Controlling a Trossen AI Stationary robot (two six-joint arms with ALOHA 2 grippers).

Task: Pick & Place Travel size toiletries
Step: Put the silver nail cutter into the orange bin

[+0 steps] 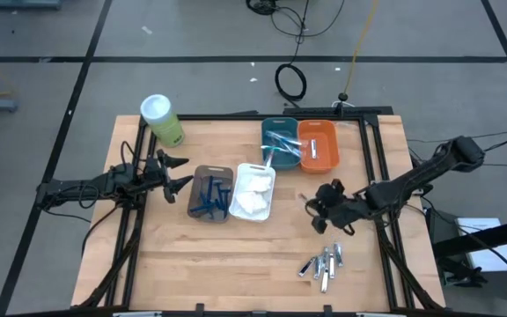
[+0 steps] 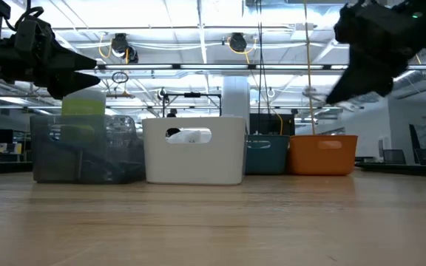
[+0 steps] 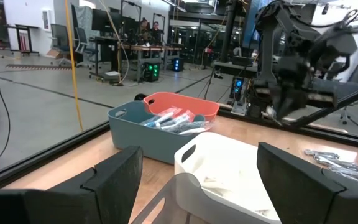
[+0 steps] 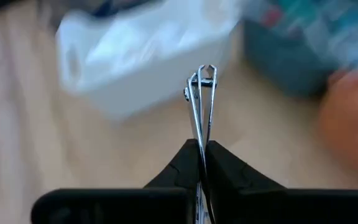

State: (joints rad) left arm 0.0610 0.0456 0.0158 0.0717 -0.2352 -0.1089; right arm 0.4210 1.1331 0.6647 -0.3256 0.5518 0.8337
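Note:
My right gripper (image 4: 202, 146) is shut on a thin silvery toiletry item (image 4: 201, 102) made of two narrow metal strips. In the high view it hangs over the table's right half (image 1: 312, 205), between the bins and a pile of several silvery items (image 1: 322, 264) lying flat on the wood near the front edge. The low view shows it well above the table (image 2: 335, 94). My left gripper (image 1: 180, 173) stands open and level at the table's left, beside the brown bin (image 1: 209, 194), with nothing between its fingers (image 3: 114, 180). My right gripper pinches one end of the silvery item (image 4: 199, 134) between its two fingertips. The item sticks out straight ahead of the fingers, along them, its free end (image 4: 207, 70) forward. It is lifted clear of the table, and the fingers slant downward.
A brown bin with blue razors, a white bin (image 1: 253, 189) with white packets, a teal bin (image 1: 280, 143) and an orange bin (image 1: 318, 145) stand mid-table. A green canister (image 1: 161, 119) with a white lid stands at the far left corner. Bare wood lies at the front left.

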